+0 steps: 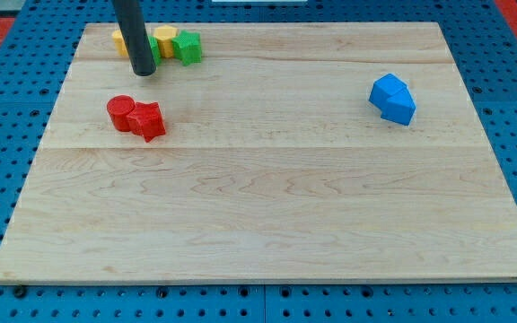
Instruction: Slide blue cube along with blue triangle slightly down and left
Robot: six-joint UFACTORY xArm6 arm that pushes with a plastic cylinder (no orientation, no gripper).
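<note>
The blue cube [387, 91] and the blue triangle [399, 109] touch each other at the view's right, on the wooden board [267, 206]; the triangle sits just down and right of the cube. My tip [143, 70] is far off at the view's top left, below the yellow and green blocks and above the red ones. It touches none of the blue blocks.
A yellow block [121, 39], another yellow block [164, 39] and a green star-like block [188, 47] cluster at the top left, partly hidden by the rod. A red cylinder [120, 111] and a red star-like block [149, 120] sit together below them.
</note>
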